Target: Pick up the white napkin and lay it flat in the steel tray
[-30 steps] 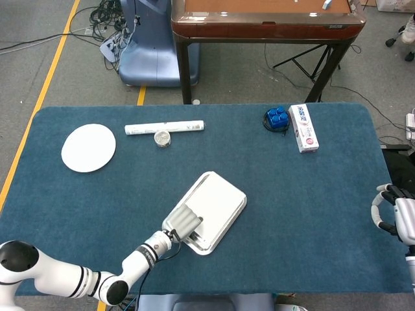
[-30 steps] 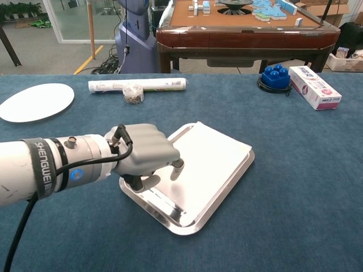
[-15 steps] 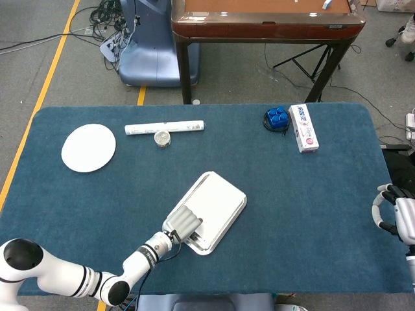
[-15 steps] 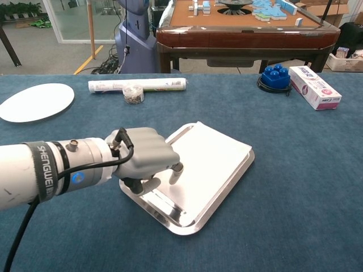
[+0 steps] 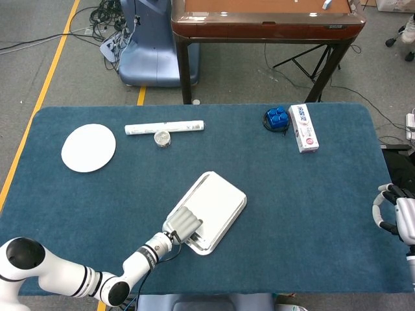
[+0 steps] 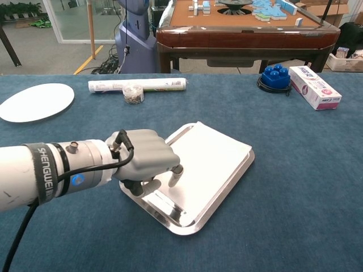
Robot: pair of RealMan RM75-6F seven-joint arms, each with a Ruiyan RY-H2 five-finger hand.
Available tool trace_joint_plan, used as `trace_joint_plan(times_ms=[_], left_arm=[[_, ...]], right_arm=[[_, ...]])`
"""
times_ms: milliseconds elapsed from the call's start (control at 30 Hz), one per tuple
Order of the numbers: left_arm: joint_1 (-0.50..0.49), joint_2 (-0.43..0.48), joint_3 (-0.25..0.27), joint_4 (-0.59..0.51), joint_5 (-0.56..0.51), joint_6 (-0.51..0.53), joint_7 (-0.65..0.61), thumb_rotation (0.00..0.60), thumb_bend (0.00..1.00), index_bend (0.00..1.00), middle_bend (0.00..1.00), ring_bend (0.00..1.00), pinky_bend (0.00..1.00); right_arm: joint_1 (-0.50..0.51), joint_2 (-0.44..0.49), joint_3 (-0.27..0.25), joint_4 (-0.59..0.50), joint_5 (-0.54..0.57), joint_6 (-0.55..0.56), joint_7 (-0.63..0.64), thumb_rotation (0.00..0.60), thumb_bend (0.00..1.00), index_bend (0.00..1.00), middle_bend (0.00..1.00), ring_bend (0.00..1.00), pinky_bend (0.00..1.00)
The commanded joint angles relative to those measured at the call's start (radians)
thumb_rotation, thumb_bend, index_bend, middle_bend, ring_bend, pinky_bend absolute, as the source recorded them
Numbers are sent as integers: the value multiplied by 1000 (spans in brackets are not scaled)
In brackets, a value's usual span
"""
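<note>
Left hand (image 6: 146,161): fingers curled, empty, fingertips pressing white napkin (image 6: 212,156) lying beyond them in steel tray (image 6: 227,195); risk, dragging fingertips could rumple the napkin.

A round white plate (image 5: 89,148) lies on the blue felt table (image 5: 311,214) near its far left corner. To the plate's right lie a white paper-wrapped roll (image 5: 165,127) and, touching its near side, a small clear jar (image 5: 162,138). Well to the right, a blue toy brick (image 5: 277,118) sits just beside a white rectangular carton (image 5: 303,127).
</note>
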Motion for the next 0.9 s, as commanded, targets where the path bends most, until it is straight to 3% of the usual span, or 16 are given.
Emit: trace_joint_plan(times_ms=[33, 900], left_arm=[[-3, 0, 3, 1, -3, 0, 0, 600, 611, 359, 1000, 1000, 1000], [-18, 1, 22, -2, -6, 12, -14, 600, 619, 424, 1000, 1000, 1000]], right_arm=[[0, 1, 0, 1, 1, -1, -1, 600, 383, 593, 326, 303, 354], [3, 1, -3, 6, -2, -6, -7, 600, 383, 593, 326, 303, 354]])
